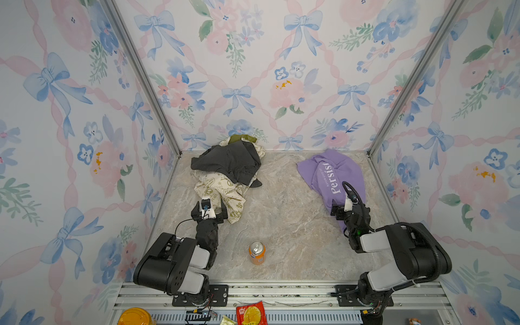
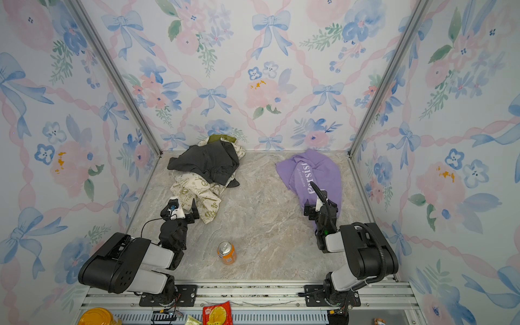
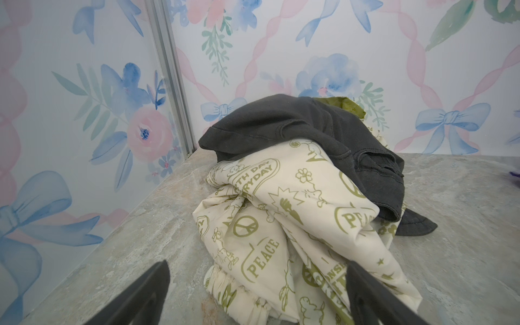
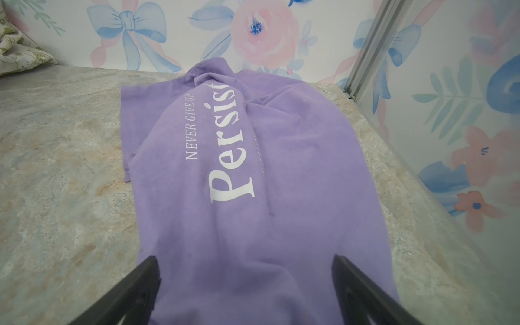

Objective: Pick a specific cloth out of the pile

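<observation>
The cloth, soft lavender fabric lettered "Persist" in white, lies loosely creased at the far right of the marbled bench. Its near end is hidden beneath the right gripper, jaws wide, holding nothing. Far left, the pile heaps charcoal, cream-printed and olive garments; the left gripper gapes wide at its near edge.
</observation>
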Controlling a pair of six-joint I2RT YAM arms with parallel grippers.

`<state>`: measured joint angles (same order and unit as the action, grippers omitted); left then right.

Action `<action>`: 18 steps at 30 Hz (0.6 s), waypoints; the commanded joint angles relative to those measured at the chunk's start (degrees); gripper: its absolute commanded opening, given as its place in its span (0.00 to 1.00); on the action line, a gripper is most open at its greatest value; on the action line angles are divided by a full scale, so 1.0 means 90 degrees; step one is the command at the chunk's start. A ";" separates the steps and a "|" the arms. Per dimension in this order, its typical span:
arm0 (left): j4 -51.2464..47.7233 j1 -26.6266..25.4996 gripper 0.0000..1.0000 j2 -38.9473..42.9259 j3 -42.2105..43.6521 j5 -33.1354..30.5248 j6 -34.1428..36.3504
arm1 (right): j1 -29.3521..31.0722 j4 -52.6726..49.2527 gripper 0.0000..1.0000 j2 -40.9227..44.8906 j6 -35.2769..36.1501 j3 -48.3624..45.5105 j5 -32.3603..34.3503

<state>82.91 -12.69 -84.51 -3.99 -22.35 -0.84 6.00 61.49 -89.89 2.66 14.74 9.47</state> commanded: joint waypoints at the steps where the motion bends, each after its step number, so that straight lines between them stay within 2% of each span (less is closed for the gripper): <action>1: 0.0438 0.0051 0.98 -0.0202 -0.0102 0.0282 0.0219 | 0.0073 0.0494 0.97 0.0065 0.0149 0.0091 -0.0077; 5: 0.0644 0.0147 0.98 -0.0528 -0.0122 0.0539 0.0218 | -0.0018 -0.0472 0.97 0.0085 0.0026 0.0578 -0.0042; 8: 0.0653 0.0141 0.98 -0.0540 -0.0138 0.0508 0.0213 | -0.0278 -0.1014 0.97 0.0138 -0.0162 0.0828 -0.0471; 10: 0.0611 0.0154 0.98 -0.0587 -0.0211 0.0435 0.0191 | -0.0354 -0.1062 0.97 0.0144 -0.0217 0.0847 -0.0611; 13: -0.0006 0.0220 0.98 -0.0557 -0.0516 0.0121 -0.0014 | -0.0354 -0.1061 0.97 0.0146 -0.0216 0.0850 -0.0613; 18: -0.0267 0.0361 0.98 -0.0555 -0.0648 0.0134 -0.0188 | -0.0347 -0.1056 0.97 0.0133 -0.0218 0.0852 -0.0565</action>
<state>82.70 -9.93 -89.10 -9.41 -20.18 -1.13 3.05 52.93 -89.36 1.52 21.74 4.82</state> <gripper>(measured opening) 0.979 0.970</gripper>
